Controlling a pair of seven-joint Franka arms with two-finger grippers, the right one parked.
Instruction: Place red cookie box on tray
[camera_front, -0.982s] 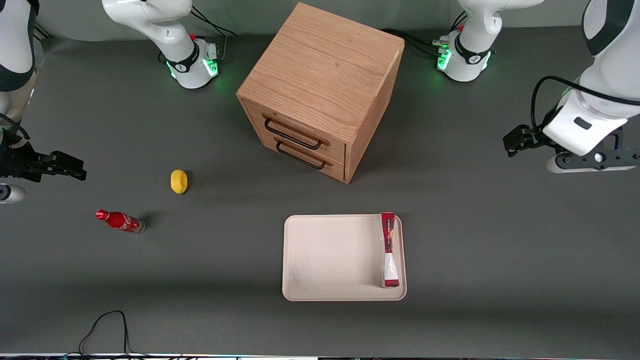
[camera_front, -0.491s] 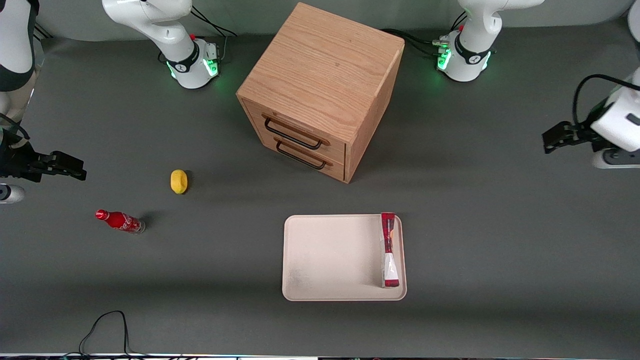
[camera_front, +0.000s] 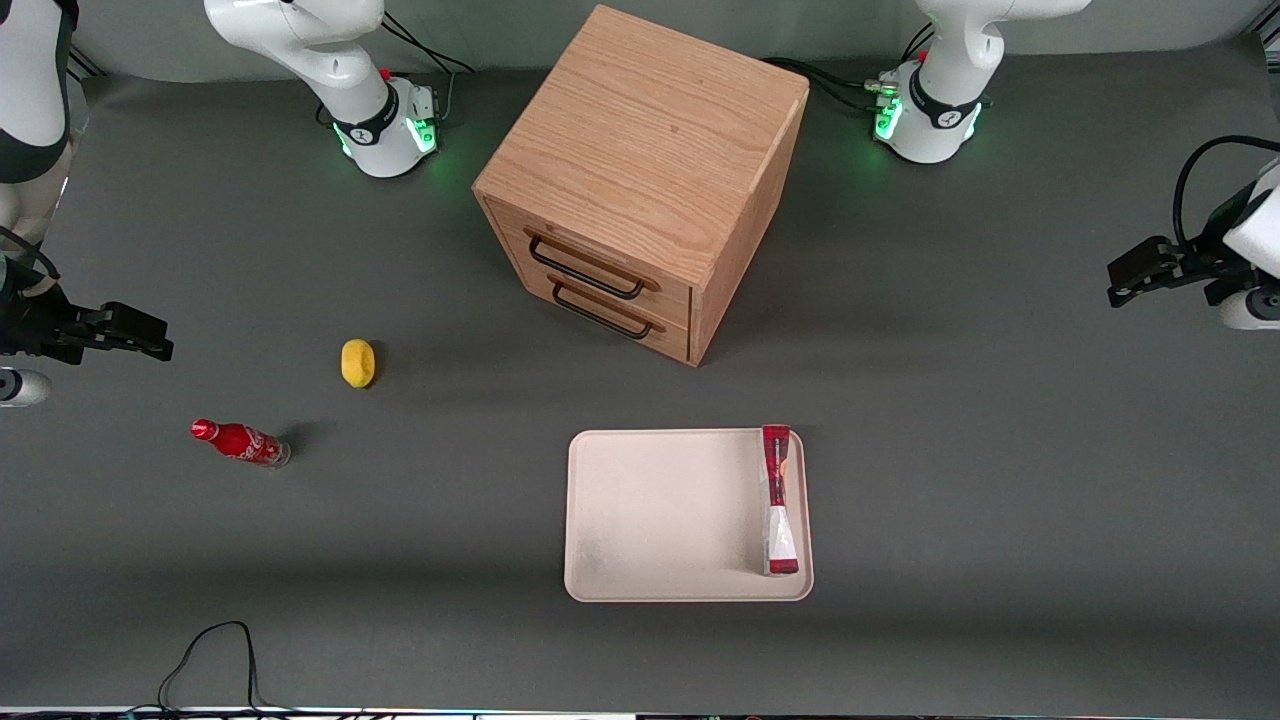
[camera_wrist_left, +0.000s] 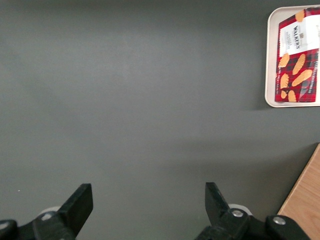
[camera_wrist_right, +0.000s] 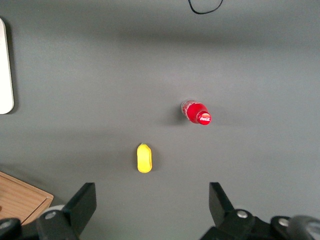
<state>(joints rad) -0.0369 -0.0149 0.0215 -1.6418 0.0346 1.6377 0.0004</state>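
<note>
Pincer (camera_wrist_left: 146, 205) of the working left arm hangs over bare grey surface (camera_front: 1000, 480) at the working arm's end, well apart from the tray, fingers (camera_wrist_left: 80, 202) spread wide with nothing between them. In the front view only its dark body (camera_front: 1160, 268) shows at the picture's edge.

Red cookie box (camera_front: 778, 498) lies in the tray (camera_front: 650, 510), pressed along the rim nearest the working arm, long axis running 12 to 6 o'clock in the front view. Wrist view shows its printed face turned sideways toward the working arm, red tartan with orange biscuits and a white label, inside the tray's rounded corner (camera_wrist_left: 269, 60).

Wooden drawer cabinet (camera_front: 640, 180) stands at 12 o'clock from the tray, farther from the front camera, both drawers closed. Yellow lemon-like object (camera_front: 357, 362) and small red bottle (camera_front: 240, 442) lie toward the parked arm's end, bottle on its side.
</note>
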